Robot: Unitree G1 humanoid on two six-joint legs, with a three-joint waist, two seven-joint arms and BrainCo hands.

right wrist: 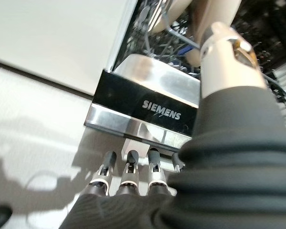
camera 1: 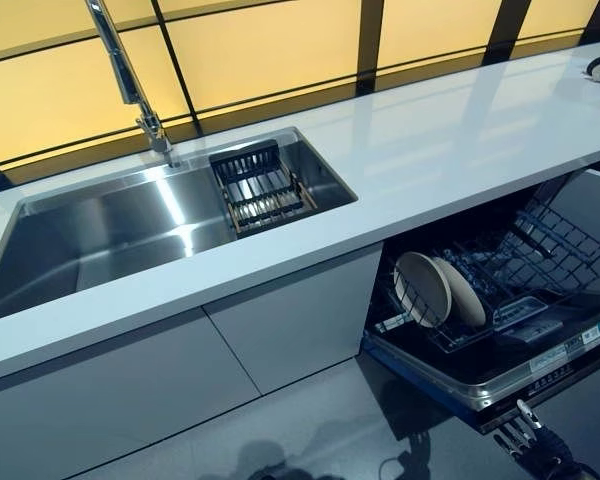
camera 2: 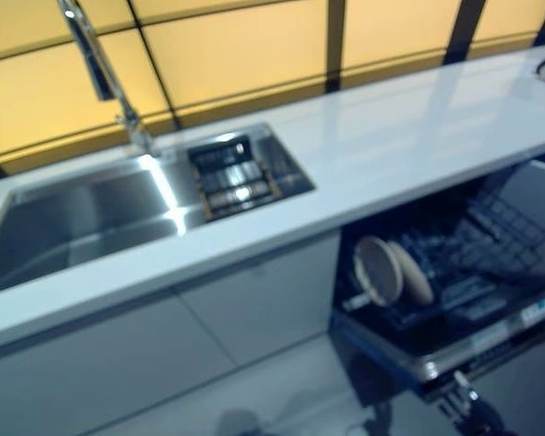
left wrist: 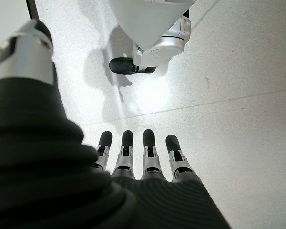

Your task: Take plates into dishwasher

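Looking down, we are seeing two cream plates (camera 1: 435, 290) standing on edge in the dishwasher rack (camera 1: 540, 250), up and inward from our right hand (camera 1: 535, 440), the nearer one, apparently empty with relaxed fingers. Our left hand (left wrist: 138, 157) is hanging empty, fingers straight.

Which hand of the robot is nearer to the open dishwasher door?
Right. The right hand hangs open just below the front edge of the dishwasher door. The left hand is open over bare floor, with no dishwasher in its wrist view.
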